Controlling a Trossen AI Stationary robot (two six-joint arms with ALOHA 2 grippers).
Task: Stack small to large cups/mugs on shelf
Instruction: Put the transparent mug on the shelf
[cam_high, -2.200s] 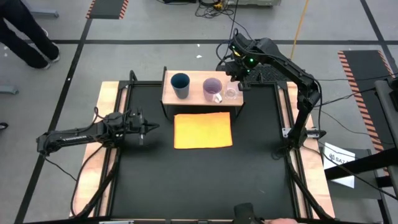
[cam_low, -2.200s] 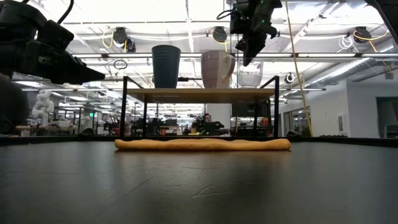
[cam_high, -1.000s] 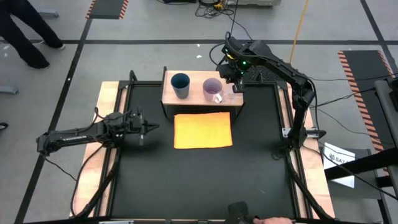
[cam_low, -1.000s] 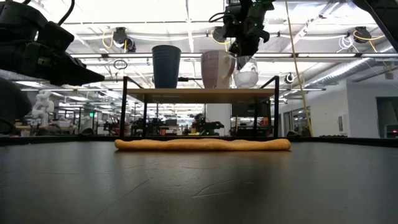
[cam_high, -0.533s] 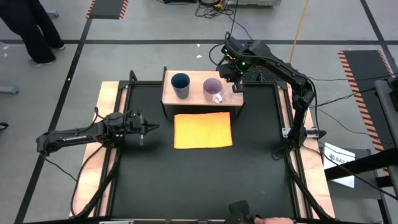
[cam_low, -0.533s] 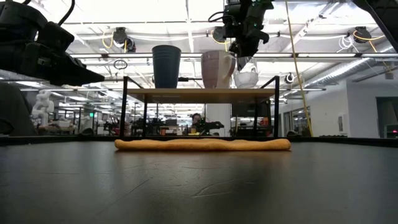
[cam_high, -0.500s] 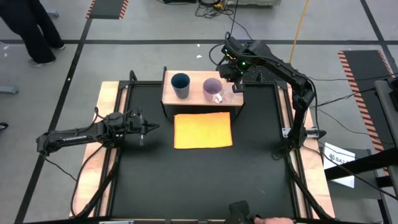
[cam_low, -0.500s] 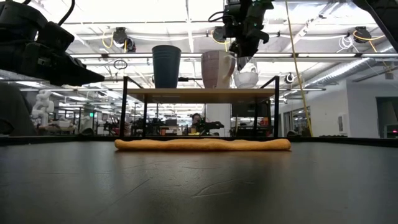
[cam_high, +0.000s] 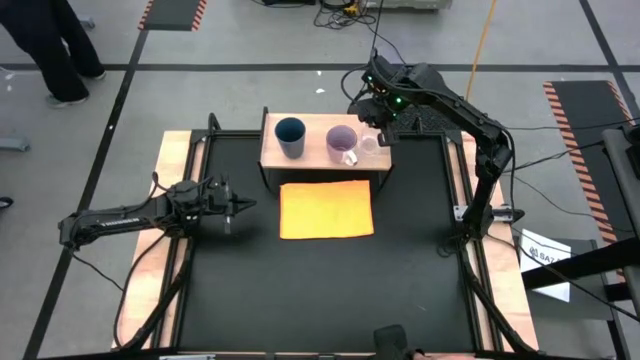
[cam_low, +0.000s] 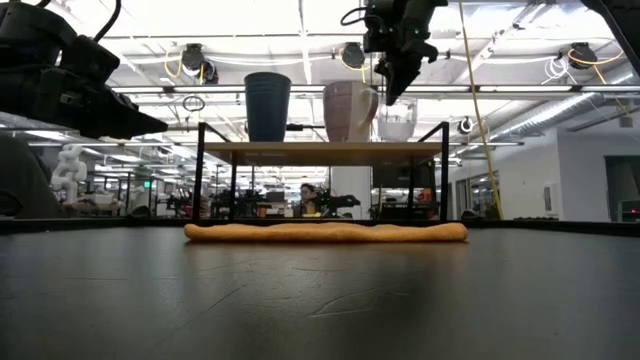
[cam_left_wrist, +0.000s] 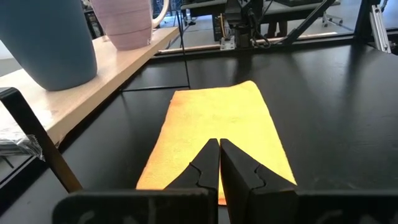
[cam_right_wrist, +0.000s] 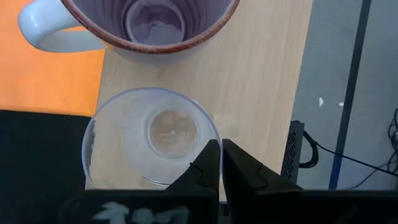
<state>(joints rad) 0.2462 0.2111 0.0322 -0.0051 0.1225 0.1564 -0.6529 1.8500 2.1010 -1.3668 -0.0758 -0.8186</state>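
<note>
Shelf (cam_high: 315, 156): blue tumbler (cam_high: 290, 136), lilac mug (cam_high: 342, 141), clear cup (cam_high: 372, 146) lined by size | right hand (cam_low: 391, 85) closed on clear cup's rim | left hand (cam_high: 243, 204) closed, parked over table (cam_high: 320, 290)

Bright ceiling strips (cam_low: 300, 25) wash out the low view's background; the dark desk (cam_low: 320, 300) shows faint sheen.

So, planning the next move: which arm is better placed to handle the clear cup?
Right. Its end effector grips the clear cup on the shelf; the left arm waits far off.
</note>
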